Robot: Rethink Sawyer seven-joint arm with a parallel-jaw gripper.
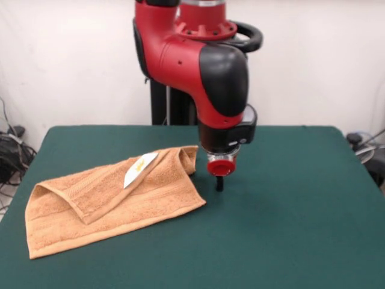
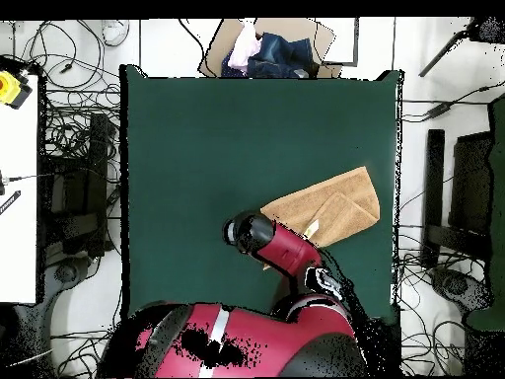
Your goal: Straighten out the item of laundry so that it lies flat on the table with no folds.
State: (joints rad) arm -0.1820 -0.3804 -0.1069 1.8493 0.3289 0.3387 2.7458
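One orange-tan towel (image 1: 102, 205) lies on the dark green table (image 1: 289, 229), folded rather than flat. In the front view a flap of the cloth is turned over onto the layer beneath it, its folded edge running on a slant across the middle of the towel, so the under layer shows as a wide strip along the side nearest the camera. Woven border bands run along that strip. A small white care tag (image 1: 139, 169) sits on top of the turned-over flap, toward the end of the towel nearest the gripper. That same end is rumpled, with a raised curl of cloth at the corner.

The gripper (image 1: 219, 182) hangs from the red and black arm (image 1: 198, 66), just beside the rumpled corner of the towel and apart from it, its dark tip down near the felt. Only a single dark tip shows below the red collar, and whether the jaws are open or closed I cannot tell.

The overhead view shows the towel (image 2: 330, 209) as a slanted strip close to one long edge of the table (image 2: 197, 148), with the tag (image 2: 312, 229) at the towel's end nearest the arm (image 2: 281, 247). There the arm covers the gripper, while the front view shows its tip plainly. Beyond the table's far edge from the towel, the overhead view alone shows a cardboard box (image 2: 271, 49) with bundled cloth in it; both views show cables (image 2: 74, 118) beside the table.
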